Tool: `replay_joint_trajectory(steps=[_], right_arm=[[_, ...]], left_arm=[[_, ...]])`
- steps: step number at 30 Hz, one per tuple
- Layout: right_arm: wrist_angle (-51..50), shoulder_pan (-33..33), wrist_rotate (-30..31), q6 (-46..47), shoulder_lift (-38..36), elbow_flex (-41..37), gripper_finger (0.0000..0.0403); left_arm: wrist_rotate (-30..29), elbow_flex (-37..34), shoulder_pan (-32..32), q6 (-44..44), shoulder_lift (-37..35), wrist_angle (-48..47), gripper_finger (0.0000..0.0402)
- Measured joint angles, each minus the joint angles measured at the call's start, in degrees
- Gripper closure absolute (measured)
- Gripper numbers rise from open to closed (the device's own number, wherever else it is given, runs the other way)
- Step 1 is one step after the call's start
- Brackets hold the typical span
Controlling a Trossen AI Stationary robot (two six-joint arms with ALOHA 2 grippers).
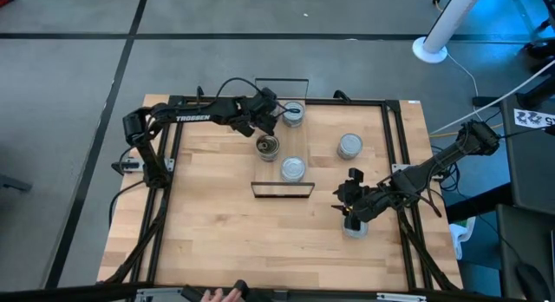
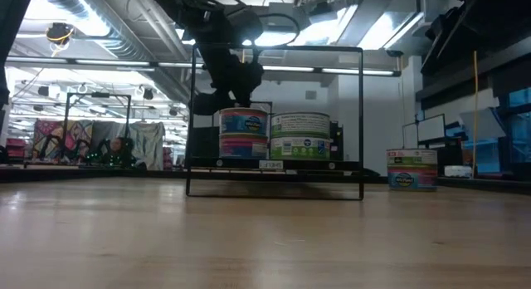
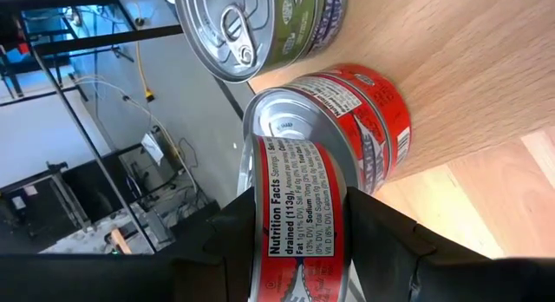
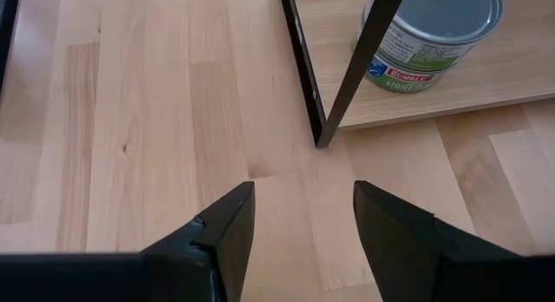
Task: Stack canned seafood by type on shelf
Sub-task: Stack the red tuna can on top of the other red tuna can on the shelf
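The shelf (image 1: 296, 141) is a narrow light-wood board with black wire end frames, in the middle of the table. On it stand a silver-topped tin (image 1: 293, 114) at the far end and green-labelled tins (image 2: 299, 135) at the near end. Between them stand red-labelled tins (image 3: 377, 120). My left gripper (image 1: 263, 128) reaches in from the shelf's left side and is shut on another red-labelled tin (image 3: 299, 211). It holds this tin tilted, right over those red ones. My right gripper (image 4: 303, 224) stands open above bare table by the shelf's near wire frame (image 4: 334, 102). My left gripper pinches the red-labelled tin between its two fingers (image 3: 227, 241), one on the tin's flat top and one on its bottom. The fingers slant downward from the shelf's left. The tin is tilted, its round side toward the red tins on the shelf; whether it touches them I cannot tell.
One tin (image 1: 349, 146) stands on the table right of the shelf. Another (image 1: 354, 226) stands under the right arm near the table's right edge. Black rails (image 1: 395, 146) run along the table's sides. A person's hand (image 1: 221, 295) shows at the near edge.
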Motion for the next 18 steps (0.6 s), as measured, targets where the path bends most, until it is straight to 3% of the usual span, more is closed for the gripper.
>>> replay_joint_trajectory(steps=[18], right_arm=[[0.0,0.0,0.0,0.0,0.0,0.0,0.0207]], left_arm=[[0.0,0.0,-0.2,-2.0,0.0,0.3,0.0247]])
